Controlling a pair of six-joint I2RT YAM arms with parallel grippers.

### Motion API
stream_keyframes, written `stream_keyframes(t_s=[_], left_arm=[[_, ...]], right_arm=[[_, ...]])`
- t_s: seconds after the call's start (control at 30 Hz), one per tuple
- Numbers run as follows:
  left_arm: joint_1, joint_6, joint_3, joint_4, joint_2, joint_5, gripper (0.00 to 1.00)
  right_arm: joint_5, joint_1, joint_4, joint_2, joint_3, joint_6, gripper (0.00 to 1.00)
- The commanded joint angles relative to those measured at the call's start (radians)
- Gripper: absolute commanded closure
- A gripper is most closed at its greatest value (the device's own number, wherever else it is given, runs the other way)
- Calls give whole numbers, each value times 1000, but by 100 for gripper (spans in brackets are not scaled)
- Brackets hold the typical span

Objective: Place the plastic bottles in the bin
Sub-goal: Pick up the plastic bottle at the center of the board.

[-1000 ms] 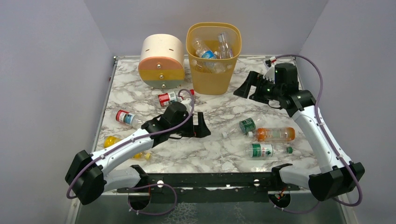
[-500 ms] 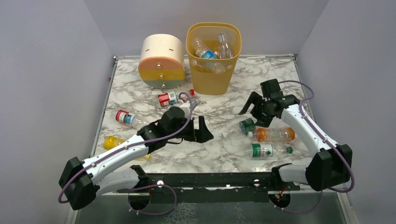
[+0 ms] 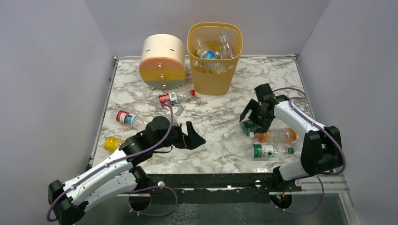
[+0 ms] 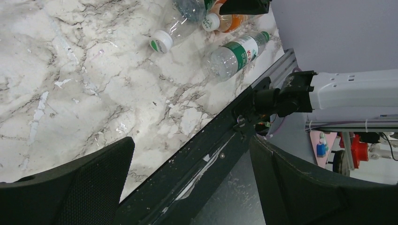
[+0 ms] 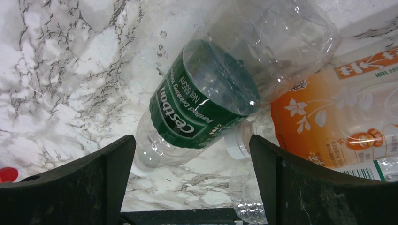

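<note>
- The bin (image 3: 213, 82), tall, yellow-orange and mesh-sided high up, stood upright well beyond both grippers, with several clear bottles (image 3: 212, 52) inside.
- A clear green-labelled bottle (image 5: 202, 112) lay on its side directly beneath the right gripper (image 3: 253, 118), framed by the wide-spread fingers.
- An orange bottle (image 3: 277, 135) lay flat just beside it, on that gripper's near side, touching it.
- A green-capped bottle (image 3: 265, 151) lay nearer still, apart from the gripper.
- A red-labelled bottle (image 3: 169, 98) lay on its side beyond the left gripper (image 3: 196, 137).
- A second red-labelled bottle (image 3: 127, 118) and a yellow bottle (image 3: 111, 142) lay left of that gripper, behind its fingers.
</note>
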Motion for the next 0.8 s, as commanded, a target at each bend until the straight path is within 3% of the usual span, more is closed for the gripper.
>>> stream_keyframes(t_s=[0.0, 0.77], left_arm=[[-7, -14, -15, -43, -33, -32, 1], [-6, -34, -15, -126, -131, -65, 1]], right_arm=[[54, -2, 51, 46, 7, 17, 6], [27, -1, 170, 243, 71, -54, 15]])
